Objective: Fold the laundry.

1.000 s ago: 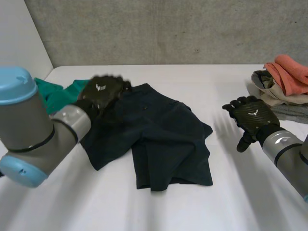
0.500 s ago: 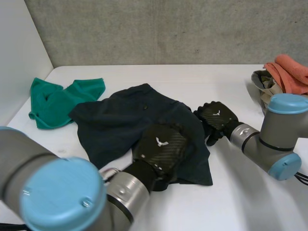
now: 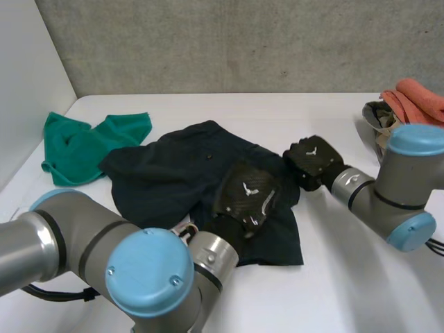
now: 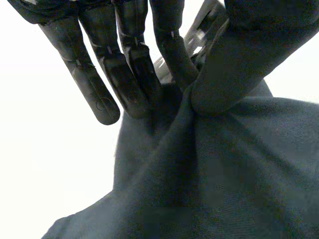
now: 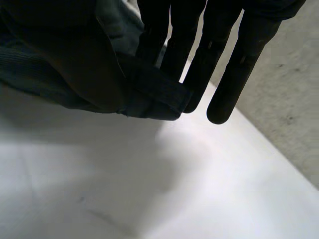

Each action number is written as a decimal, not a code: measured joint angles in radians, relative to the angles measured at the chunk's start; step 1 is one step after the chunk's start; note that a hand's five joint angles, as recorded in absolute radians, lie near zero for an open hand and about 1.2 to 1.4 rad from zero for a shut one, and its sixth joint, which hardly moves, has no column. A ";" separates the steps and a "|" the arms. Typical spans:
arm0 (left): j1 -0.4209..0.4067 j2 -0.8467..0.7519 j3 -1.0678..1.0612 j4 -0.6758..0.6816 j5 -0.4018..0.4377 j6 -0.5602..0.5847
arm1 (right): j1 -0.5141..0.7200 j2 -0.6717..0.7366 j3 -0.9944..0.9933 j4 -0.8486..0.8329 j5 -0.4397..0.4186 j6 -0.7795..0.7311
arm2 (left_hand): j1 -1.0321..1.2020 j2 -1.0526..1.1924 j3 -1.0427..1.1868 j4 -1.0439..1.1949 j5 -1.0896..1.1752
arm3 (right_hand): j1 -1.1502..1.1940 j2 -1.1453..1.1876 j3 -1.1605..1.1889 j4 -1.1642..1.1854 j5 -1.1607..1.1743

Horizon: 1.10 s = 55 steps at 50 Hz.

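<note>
Left hand [image 3: 246,198] and right hand [image 3: 312,161] each pinch the dark shorts [image 3: 173,173]; such shallow grips risk the fabric slipping free once lifted.

The head camera looks down from behind and between the arms [image 3: 76,243] across the white table [image 3: 333,291], while the wrist cameras sight closely along the left hand [image 4: 124,74] and right hand [image 5: 244,50] (all three views share the dark shorts [image 3: 166,173]).

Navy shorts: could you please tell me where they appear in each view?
Head view: navy shorts mid-table, beside the green cloth.
Left wrist view: navy shorts pinched between the left hand's thumb and fingers.
Right wrist view: navy shorts, hem pinched at the right hand's fingertips.
Shared landmark: white table.
</note>
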 measured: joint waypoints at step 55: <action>0.491 -0.141 0.597 -0.336 0.139 -0.331 | 0.020 -0.021 -0.392 0.106 0.330 0.298 | -0.207 -0.213 -0.189 -0.197 -0.158 | 0.034 0.012 0.024 0.008 0.031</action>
